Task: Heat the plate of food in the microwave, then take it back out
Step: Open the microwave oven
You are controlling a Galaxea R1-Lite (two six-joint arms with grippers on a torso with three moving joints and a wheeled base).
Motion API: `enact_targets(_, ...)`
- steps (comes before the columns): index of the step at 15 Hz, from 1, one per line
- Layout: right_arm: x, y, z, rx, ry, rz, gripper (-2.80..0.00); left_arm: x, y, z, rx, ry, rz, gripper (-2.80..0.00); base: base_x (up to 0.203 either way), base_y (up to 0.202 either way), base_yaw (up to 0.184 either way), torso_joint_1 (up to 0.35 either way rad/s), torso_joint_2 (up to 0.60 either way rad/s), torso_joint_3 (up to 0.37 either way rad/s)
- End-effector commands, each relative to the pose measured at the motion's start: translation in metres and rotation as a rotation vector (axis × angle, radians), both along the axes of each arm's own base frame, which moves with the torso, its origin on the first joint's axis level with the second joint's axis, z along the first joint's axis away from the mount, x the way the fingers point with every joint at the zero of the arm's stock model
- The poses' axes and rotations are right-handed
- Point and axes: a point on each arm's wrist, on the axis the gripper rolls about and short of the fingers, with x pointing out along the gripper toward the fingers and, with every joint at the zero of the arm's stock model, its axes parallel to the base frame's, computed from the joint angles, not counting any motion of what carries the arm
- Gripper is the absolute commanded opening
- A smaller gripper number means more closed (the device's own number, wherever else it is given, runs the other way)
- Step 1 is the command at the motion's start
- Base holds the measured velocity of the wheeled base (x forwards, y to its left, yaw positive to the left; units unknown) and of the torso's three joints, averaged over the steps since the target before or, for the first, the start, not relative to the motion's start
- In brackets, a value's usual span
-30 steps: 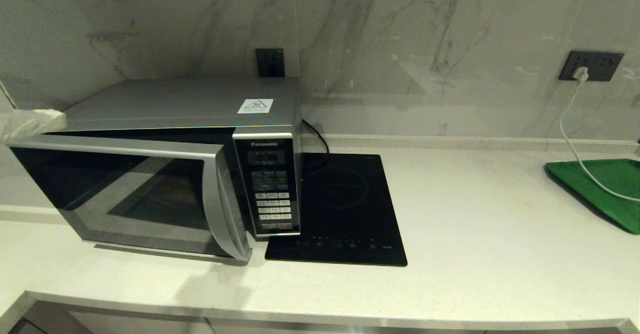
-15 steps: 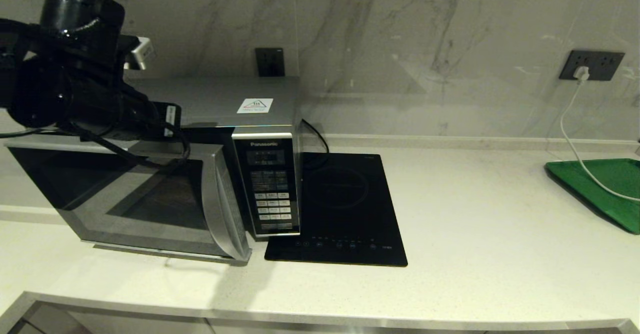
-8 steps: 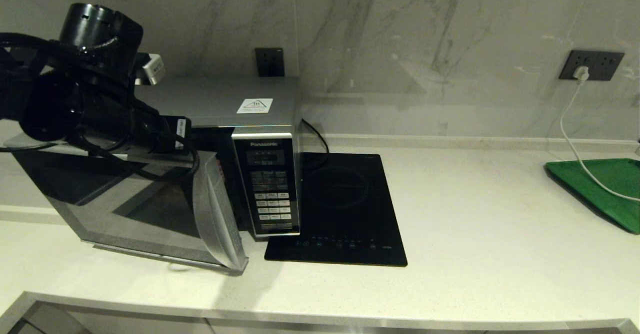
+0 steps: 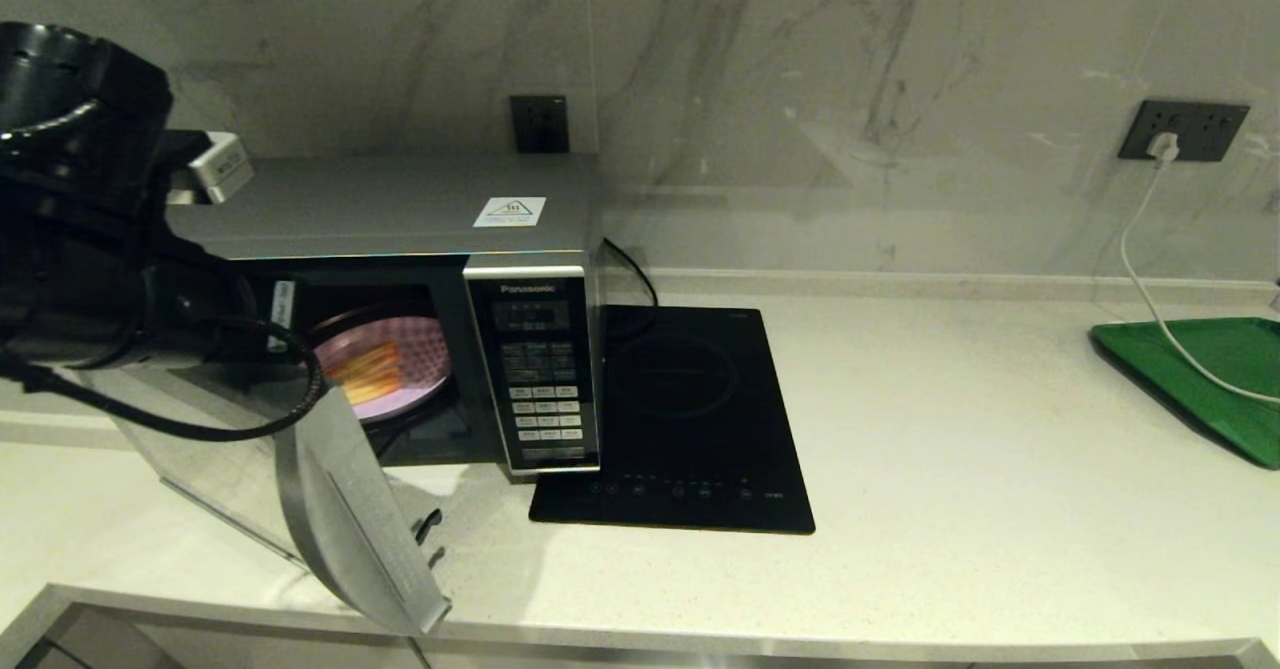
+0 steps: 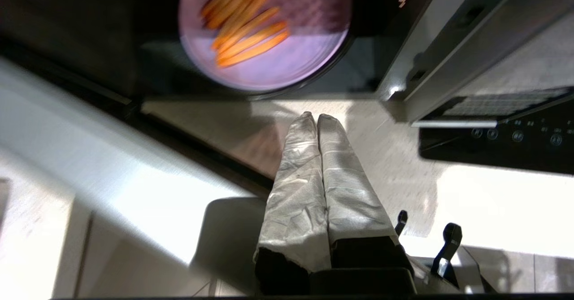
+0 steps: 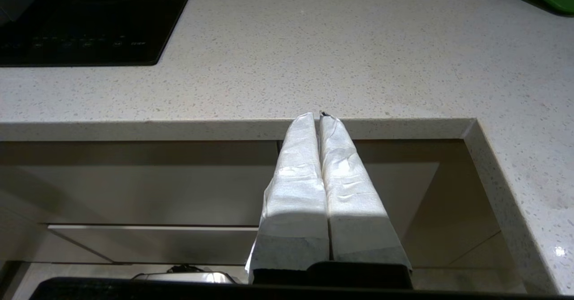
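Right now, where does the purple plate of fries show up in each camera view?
Head view: the plate of food sits inside the open microwave, left of its keypad.
Left wrist view: the plate lies beyond the shut left tool.
Right wrist view: not in it.
Shared landmark: the black induction hob.

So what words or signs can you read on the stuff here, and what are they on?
"Panasonic": on top of the microwave's black keypad panel.
White sticker on the microwave's roof: a triangle sign; its print is too small to read.
Keypad buttons: labels too small to read.
Induction hob front strip: little symbols, too small to read.
White tag on the left arm: unreadable.
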Motion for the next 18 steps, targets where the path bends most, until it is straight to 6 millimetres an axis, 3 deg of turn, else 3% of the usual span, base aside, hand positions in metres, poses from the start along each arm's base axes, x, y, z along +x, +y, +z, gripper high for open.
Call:
enact_targets(1,0.000,0.000,0.000,0.000,0.001,0.000,-2.80,-0.046,0.020,0.017,-0.015,-0.069,0.032,-2.80,0.000,0.000,0.000,0.000,0.00,0.000)
enact_targets(6,0.000,0.000,0.000,0.000,0.001,0.000,-2.80,-0.124,0.062,0.024,0.034,-0.068,0.204,-2.80,0.000,0.000,0.000,0.000,0.00,0.000)
enact_targets(9,0.000,0.000,0.000,0.000,0.001,0.000,-2.80,-0.147,0.067,0.031,0.120,-0.105,0.199,-2.80,0.000,0.000,0.000,0.000,0.00,0.000)
enact_targets(13,0.000,0.000,0.000,0.000,0.001,0.000,-2.80,-0.158,0.068,0.037,0.156,-0.143,0.214,-2.80,0.000,0.000,0.000,0.001,0.00,0.009)
enact_targets(16,0.000,0.000,0.000,0.000,0.001,0.000,-2.80,-0.153,0.067,0.036,0.149,-0.126,0.208,-2.80,0.000,0.000,0.000,0.000,0.00,0.000)
enact_targets(18,0.000,0.000,0.000,0.000,0.001,0.000,-2.80,-0.136,0.067,0.027,0.089,-0.074,0.226,-2.80,0.000,0.000,0.000,0.000,0.00,0.000)
